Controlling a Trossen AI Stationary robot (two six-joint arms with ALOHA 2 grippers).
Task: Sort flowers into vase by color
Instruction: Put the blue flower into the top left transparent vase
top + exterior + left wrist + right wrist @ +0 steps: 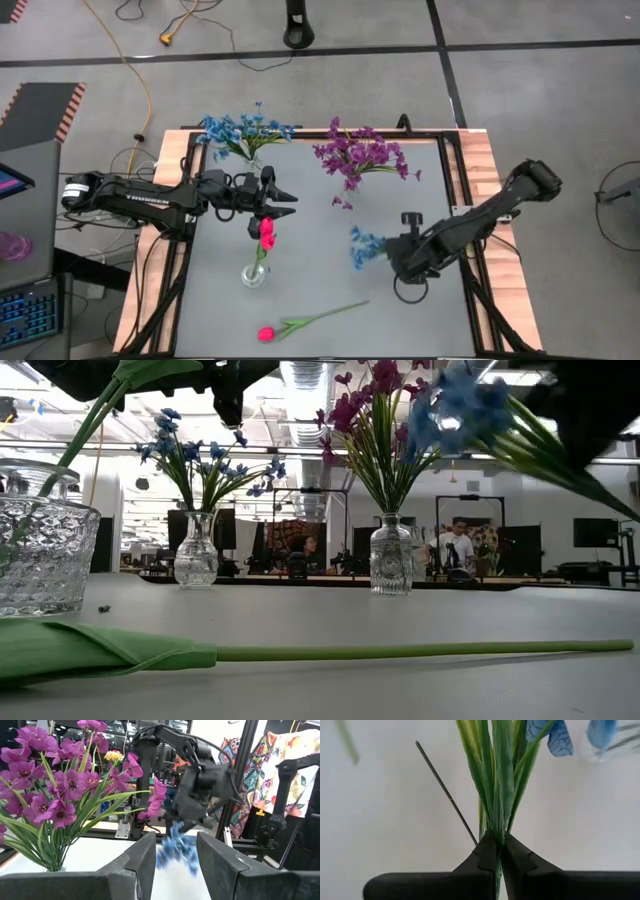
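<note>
the left gripper (175, 862) shows two dark fingers held apart; purple flowers (55, 785) with green leaves stand to one side; beyond the gap, the other arm's gripper (197, 787) carries blurred blue blooms (175, 851).

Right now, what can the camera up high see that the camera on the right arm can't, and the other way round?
Only the high view shows the pink-red tulip lying on the table, another tulip in the small vase, the purple bunch, the blue bunch and the open left gripper. Only the right wrist view shows the right gripper pinched shut on green stalks. Both show that held blue flower stem.
</note>
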